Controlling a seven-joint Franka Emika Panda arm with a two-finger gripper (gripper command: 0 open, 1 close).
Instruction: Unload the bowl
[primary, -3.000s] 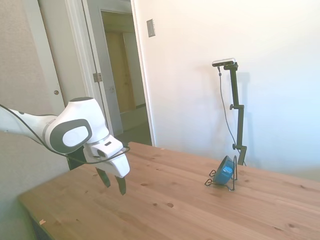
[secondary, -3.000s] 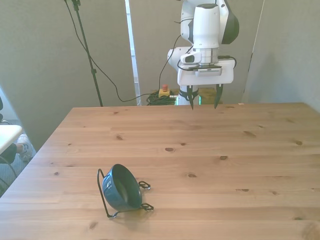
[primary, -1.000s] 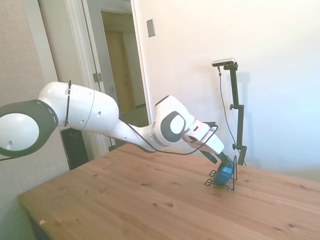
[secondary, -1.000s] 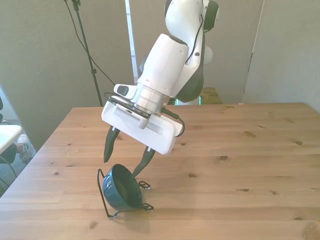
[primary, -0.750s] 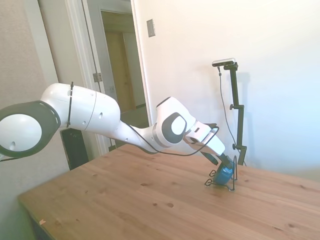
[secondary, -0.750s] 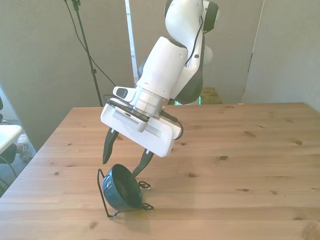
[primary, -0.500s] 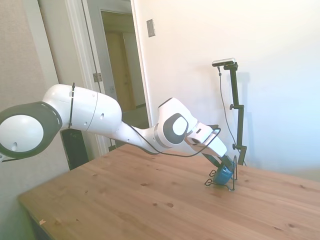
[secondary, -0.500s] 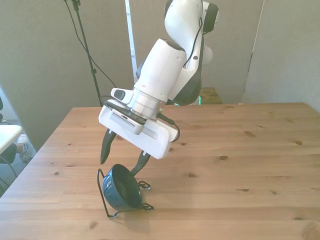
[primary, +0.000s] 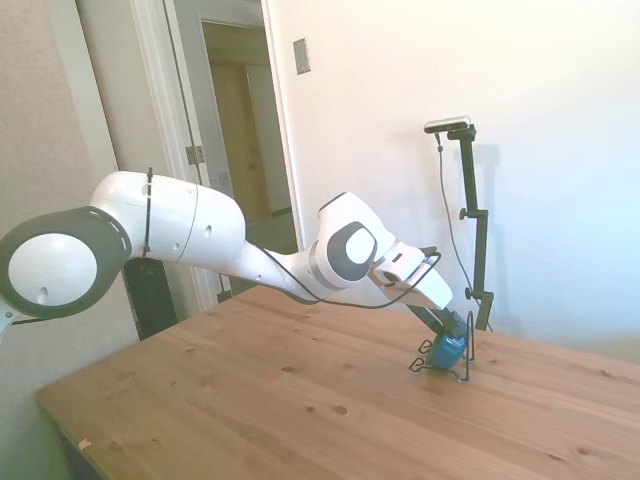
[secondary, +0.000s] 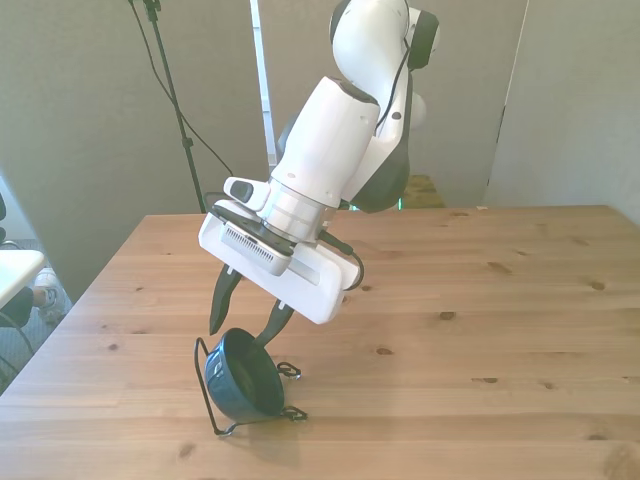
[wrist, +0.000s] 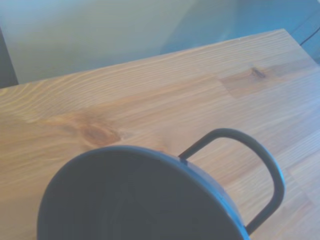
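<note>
Bowl (secondary: 243, 377) standing on edge in a thin black wire rack (secondary: 206, 385), near the front corner of the wooden bench (secondary: 480, 330) on the front view's left. Dark inside turned toward the front view's right and slightly up; teal outside resting against the rack's upright loop. In the side view, seen as a small blue shape (primary: 447, 349) at the far side of the bench, propped in the rack (primary: 463, 372) with its feet on the wood.

White arm stretched out long and low from the side view's left, wrist tilted down toward the bowl. Hand (secondary: 240, 326) poised just above the bowl's upper rim, fingers spread apart with a clear gap, gripping nothing. One dark fingertip (secondary: 216, 318) hanging in the air above the rack's loop, outside the bowl; the other (secondary: 266, 332) down at the rim on the open side, contact too close to call. In the side view, hand (primary: 447, 326) partly hidden by the white flange, fingers merging with the bowl's top.

Close up in the wrist view: the bowl's rim and dark inside (wrist: 130, 200), the rack's rounded loop (wrist: 260, 170) arching beside it, wood grain behind.
</note>
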